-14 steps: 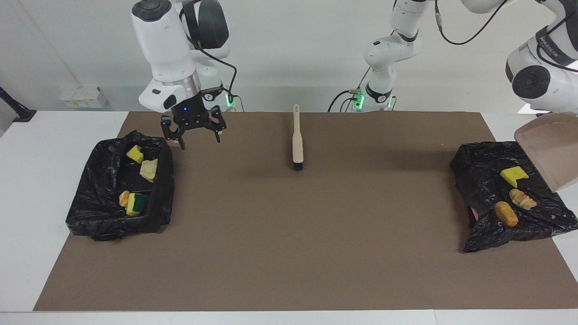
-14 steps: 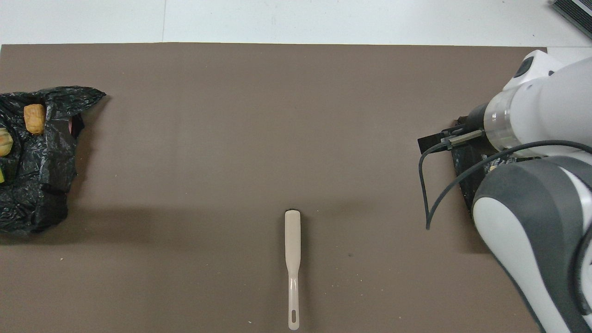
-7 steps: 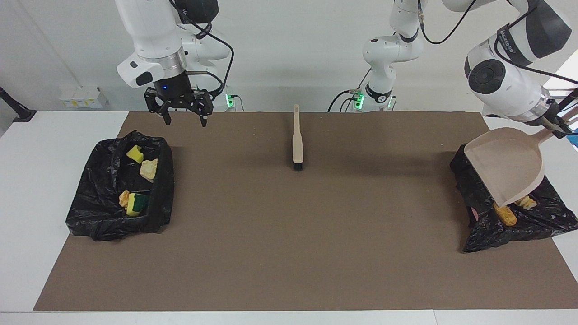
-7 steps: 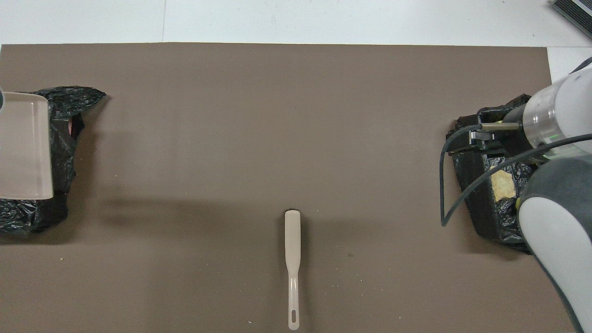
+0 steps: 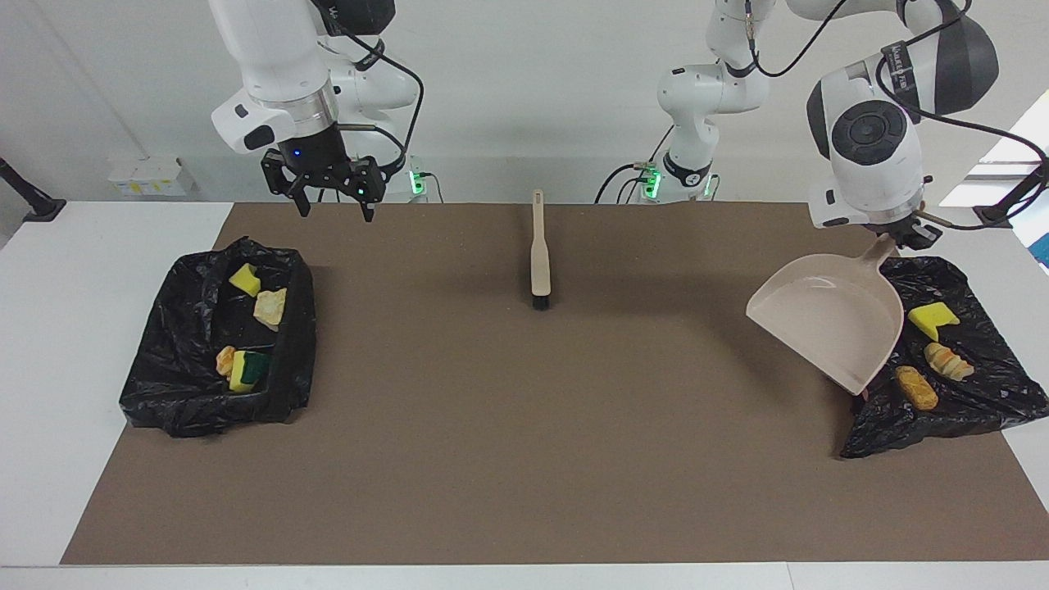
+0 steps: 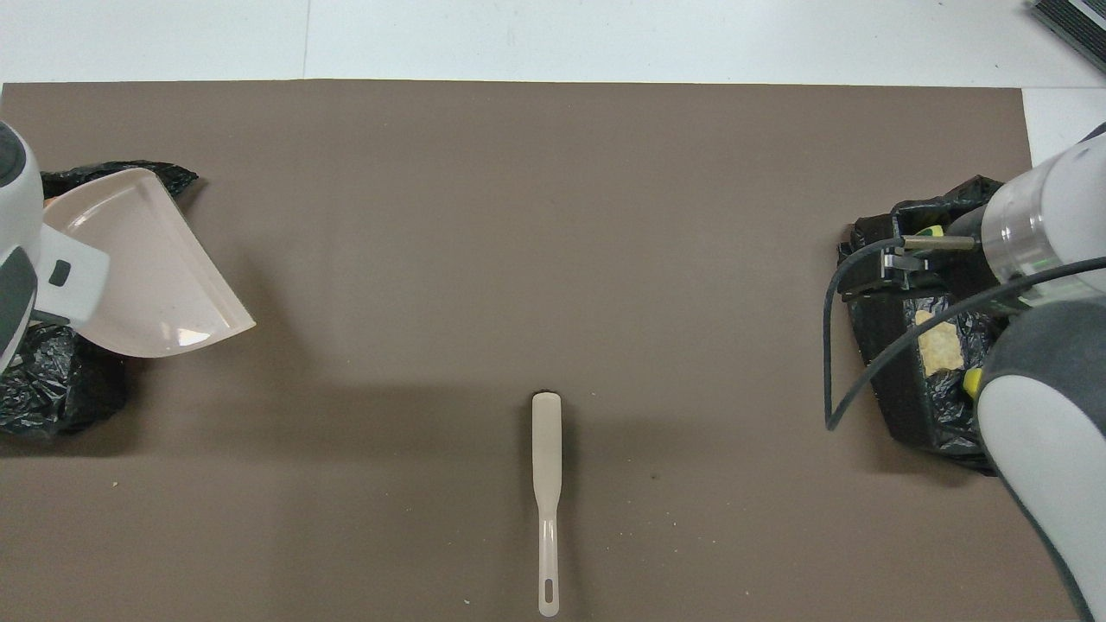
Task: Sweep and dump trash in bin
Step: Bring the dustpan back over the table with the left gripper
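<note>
1. The trash [image 5: 933, 319] is lying in two black bags [image 5: 221, 340], middle left and middle right of frame; it looks light, soft and squashy.
2. The left gripper [image 5: 900, 235] is clamping the dustpan [image 5: 828, 315] by its stiff handle, the sensible hold.
3. The right gripper [image 5: 332, 205] is hanging wide open, upper left.

1. Trash, lot at the right arm's end of the brown mat [image 5: 524, 459], in a black-lined bin [image 5: 176, 385]: yellow sponge chunk [image 5: 244, 279]; pale tan bread-like lump [image 5: 270, 307] just beside it; small orange-tan lump [image 5: 224, 360] touching a yellow-and-green sponge [image 5: 247, 369].
2. Trash, lot at the left arm's end, in a second black-lined bin [image 5: 983, 401]: yellow sponge wedge [image 5: 933, 318]; striped tan lump [image 5: 948, 361]; golden-brown lump [image 5: 917, 388]. All lie loose on the liner.
</note>
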`<state>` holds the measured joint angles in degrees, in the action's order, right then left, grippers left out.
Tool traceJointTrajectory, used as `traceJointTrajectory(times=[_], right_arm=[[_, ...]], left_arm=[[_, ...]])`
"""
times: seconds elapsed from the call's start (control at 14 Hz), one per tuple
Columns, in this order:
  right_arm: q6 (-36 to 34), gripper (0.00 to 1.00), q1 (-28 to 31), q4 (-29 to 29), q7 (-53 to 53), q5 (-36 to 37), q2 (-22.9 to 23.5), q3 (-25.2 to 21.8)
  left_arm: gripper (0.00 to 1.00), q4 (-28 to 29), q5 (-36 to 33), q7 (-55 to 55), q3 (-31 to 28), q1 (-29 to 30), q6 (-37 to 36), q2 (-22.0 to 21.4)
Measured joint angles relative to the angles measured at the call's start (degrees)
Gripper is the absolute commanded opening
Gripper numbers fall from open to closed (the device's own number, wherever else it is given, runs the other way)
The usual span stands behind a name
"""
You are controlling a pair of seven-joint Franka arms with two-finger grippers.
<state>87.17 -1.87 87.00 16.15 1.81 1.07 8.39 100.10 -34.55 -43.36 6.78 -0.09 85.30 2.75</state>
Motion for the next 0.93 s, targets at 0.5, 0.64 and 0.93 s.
traceJointTrajectory(times=[0.5,0.64,0.93], right_arm=[[-2.09,1.0,0.06,0.89,-0.01,-0.56,-0.63,-0.05],[-1.51,1.0,0.32,1.13,-0.99,-0.81,-0.63,-0.05],[-0.56,1.0,1.0,1.25,-3.95,-0.8,-0.64,-0.14]], left_arm=[[0.0,0.03,16.74,28.05,9.87,-1.39,-4.25,-1.25],[0.0,0.01,21.0,38.93,14.34,-2.27,-4.24,-1.6],[0.0,-0.13,29.83,54.2,22.26,-2.76,-2.61,-2.23]])
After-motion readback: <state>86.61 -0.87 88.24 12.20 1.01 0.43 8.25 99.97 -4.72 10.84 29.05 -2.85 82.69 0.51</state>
